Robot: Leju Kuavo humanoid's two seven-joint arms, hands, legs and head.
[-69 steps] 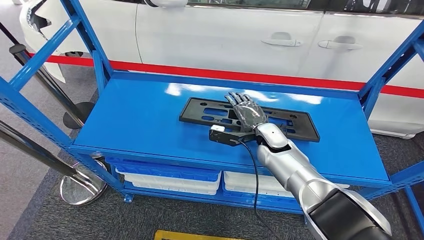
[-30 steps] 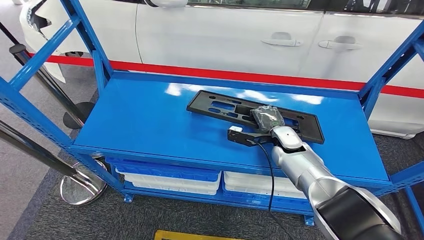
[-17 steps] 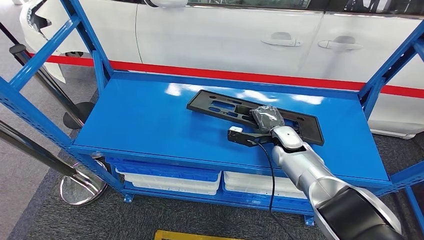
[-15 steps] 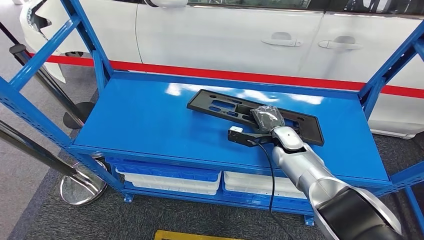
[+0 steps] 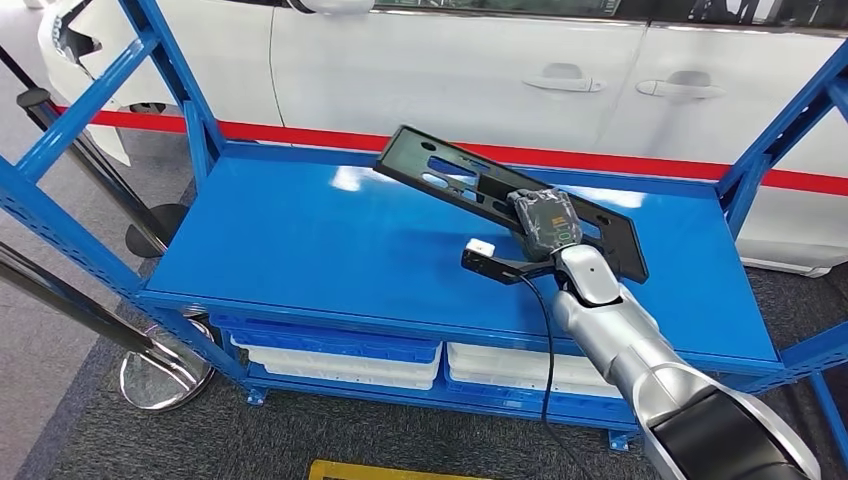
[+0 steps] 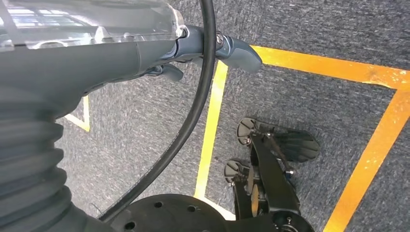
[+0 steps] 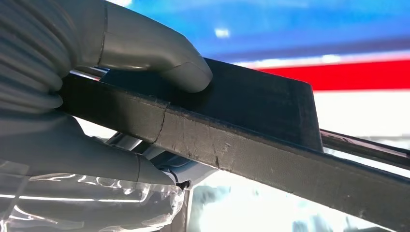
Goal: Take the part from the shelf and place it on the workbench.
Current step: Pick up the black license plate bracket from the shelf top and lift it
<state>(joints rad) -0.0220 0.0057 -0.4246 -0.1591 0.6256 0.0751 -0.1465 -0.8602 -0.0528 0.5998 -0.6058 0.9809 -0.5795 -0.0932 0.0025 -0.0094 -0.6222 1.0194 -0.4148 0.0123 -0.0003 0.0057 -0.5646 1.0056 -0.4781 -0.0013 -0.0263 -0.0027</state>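
Observation:
The part (image 5: 455, 178) is a long flat black plastic frame with cut-outs. My right hand (image 5: 545, 222) grips it near its right half and holds it tilted above the blue shelf top (image 5: 300, 240), its left end raised high. In the right wrist view the thumb (image 7: 159, 53) lies over the part's edge (image 7: 232, 150), with the fingers wrapped under it. My left hand (image 6: 145, 48) hangs over grey carpet and holds nothing.
A white car (image 5: 450, 70) stands close behind the shelf, beyond a red strip (image 5: 300, 135). Blue uprights (image 5: 160, 60) (image 5: 785, 125) frame both shelf ends. White bins (image 5: 340, 362) sit on the lower level. A chrome post base (image 5: 160, 378) stands at the left.
My right hand, first flat on the part, closed on it, slid it right, and has now lifted it off the shelf, left end tipped up.

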